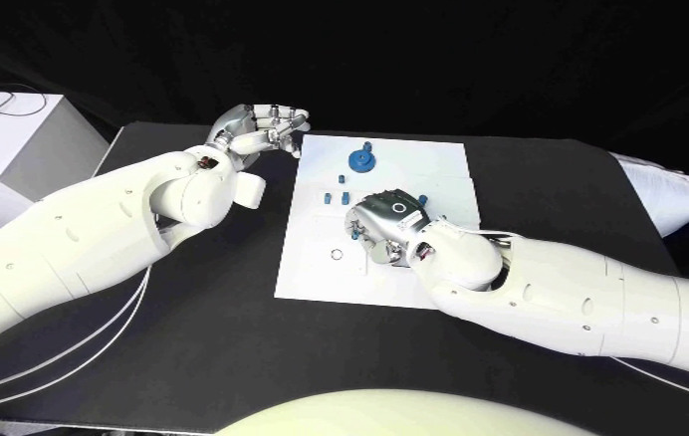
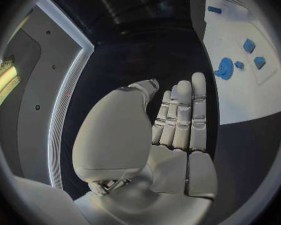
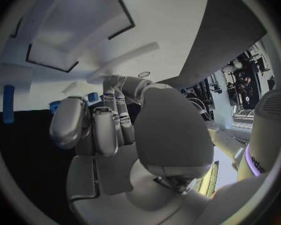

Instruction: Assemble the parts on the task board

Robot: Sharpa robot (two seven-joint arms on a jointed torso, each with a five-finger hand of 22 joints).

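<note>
Head view shows the right hand (image 1: 387, 219) lying on the middle of the white task board (image 1: 431, 162), fingers curled down, their grasp impossible to tell, while the left hand (image 1: 263, 129) hovers empty and spread by the board's far left corner, near the round blue part (image 1: 364, 161).

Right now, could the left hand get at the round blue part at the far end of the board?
Probably yes: the left hand hovers open beside the task board, and nothing lies between it and the round blue part.
</note>
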